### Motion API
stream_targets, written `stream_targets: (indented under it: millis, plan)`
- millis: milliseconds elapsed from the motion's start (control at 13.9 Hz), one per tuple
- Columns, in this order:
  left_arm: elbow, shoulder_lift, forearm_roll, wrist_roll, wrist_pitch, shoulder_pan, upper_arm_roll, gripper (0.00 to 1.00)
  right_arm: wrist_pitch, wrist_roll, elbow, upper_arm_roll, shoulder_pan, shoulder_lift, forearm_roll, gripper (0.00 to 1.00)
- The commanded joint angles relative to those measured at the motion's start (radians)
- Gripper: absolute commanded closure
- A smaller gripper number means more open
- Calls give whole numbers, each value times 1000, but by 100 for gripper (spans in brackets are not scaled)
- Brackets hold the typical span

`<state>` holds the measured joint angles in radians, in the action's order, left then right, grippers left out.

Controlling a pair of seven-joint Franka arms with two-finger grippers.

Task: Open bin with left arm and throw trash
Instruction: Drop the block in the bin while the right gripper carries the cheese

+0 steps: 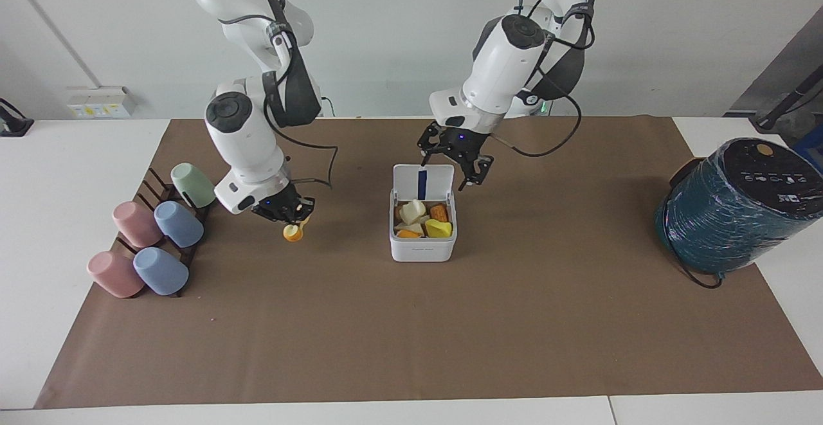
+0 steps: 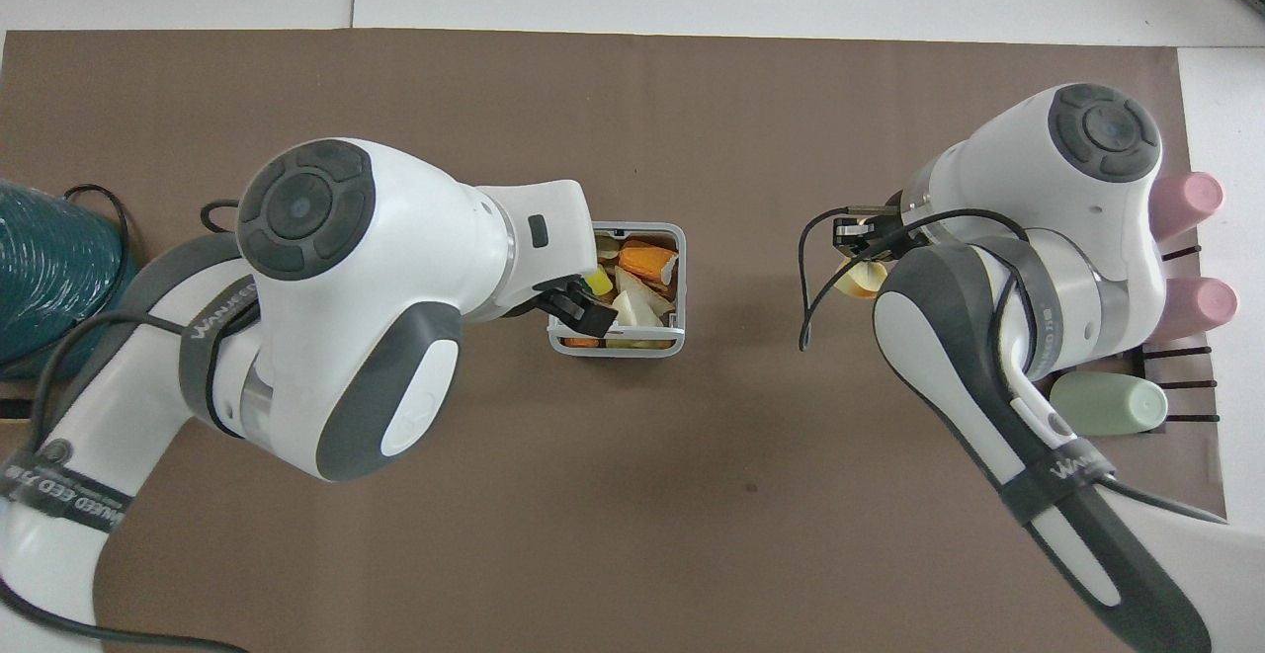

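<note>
The bin (image 1: 422, 245) stands open, its lid (image 1: 422, 182) upright on the robots' side and the left gripper (image 1: 458, 161) spread wide just above that lid, so the way in is from over the mat (image 1: 411, 335). Trash (image 1: 421, 219) fills it, perhaps near the rim. The right gripper (image 1: 287, 213), pinching a yellow-orange piece (image 1: 293, 232), hangs over bare mat between the cups (image 1: 154, 232) and the bin.

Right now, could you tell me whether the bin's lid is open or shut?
Open: the bin has its lid standing upright at the edge nearer the robots, and trash pieces show inside.
</note>
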<state>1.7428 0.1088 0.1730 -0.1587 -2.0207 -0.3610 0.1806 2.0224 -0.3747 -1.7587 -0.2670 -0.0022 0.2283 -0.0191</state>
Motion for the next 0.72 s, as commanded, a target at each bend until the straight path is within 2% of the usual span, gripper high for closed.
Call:
stream_targets:
  millis: [0, 287, 430, 645]
  plan:
    - [-2, -58, -61, 8, 103, 77, -1, 0, -21, -181, 119, -11, 60, 57, -47, 100]
    - [4, -110, -150, 8, 192, 181, 0, 0, 69, -372, 199, -12, 154, 103, -125, 100]
    - [6, -124, -150, 30, 243, 233, 0, 0, 149, -461, 199, -11, 197, 115, -151, 100]
    - [9, -168, -148, 154, 322, 289, 0, 0, 205, -507, 206, -11, 246, 155, -183, 100]
